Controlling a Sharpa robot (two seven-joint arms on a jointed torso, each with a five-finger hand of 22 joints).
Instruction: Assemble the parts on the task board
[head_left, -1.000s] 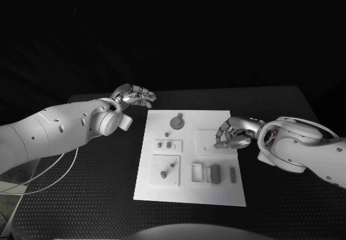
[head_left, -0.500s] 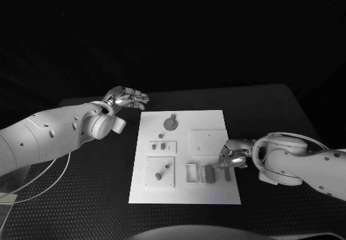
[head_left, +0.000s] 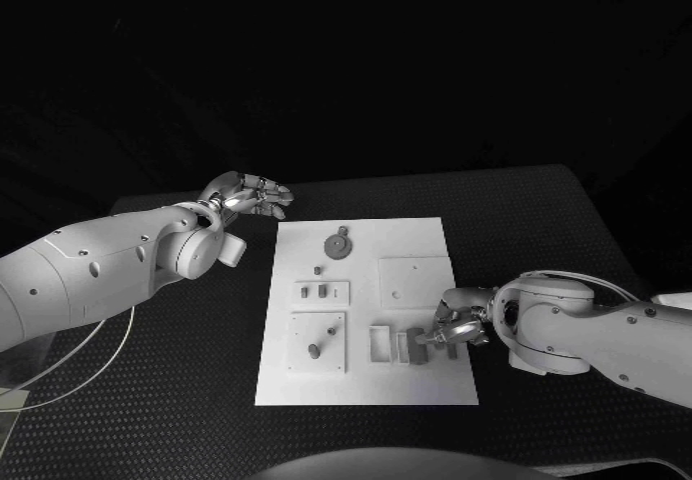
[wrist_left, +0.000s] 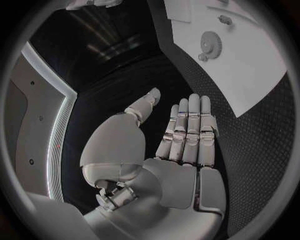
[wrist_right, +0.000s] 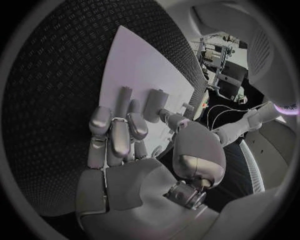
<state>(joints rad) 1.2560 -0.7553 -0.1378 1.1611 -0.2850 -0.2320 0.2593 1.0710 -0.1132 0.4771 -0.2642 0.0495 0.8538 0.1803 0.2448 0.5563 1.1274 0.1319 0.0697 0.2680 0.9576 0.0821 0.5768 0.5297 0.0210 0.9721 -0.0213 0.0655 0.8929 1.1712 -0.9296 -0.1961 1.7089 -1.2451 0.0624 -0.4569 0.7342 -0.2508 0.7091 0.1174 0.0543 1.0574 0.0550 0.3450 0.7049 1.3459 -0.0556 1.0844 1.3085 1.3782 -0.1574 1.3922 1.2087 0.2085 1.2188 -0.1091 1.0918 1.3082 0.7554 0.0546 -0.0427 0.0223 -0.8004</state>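
The white task board (head_left: 427, 240) lies mid-table with grey parts on it. A gear (head_left: 340, 246) is at its far end and a square plate (head_left: 411, 277) at the right. Two small peg plates (head_left: 317, 342) are at the left, and frames and bars (head_left: 397, 345) run along the near side. My right hand (head_left: 454, 326) is over the right-most bar (wrist_right: 123, 96), fingers (wrist_right: 119, 131) bent toward it, thumb apart beside a block (wrist_right: 155, 102); nothing is plainly gripped. My left hand (head_left: 250, 192) hovers off the board's far left corner, its fingers (wrist_left: 189, 127) straight and holding nothing.
Black textured table (head_left: 159, 380) surrounds the board on all sides. A thin cable (head_left: 87, 360) loops over the table's near left. The gear (wrist_left: 209, 40) and board corner (wrist_left: 250, 75) lie ahead of my left hand.
My right hand has moved from the square plate toward the near right of the board, to above the bars. The left hand stays in place. The camera has shifted slightly.
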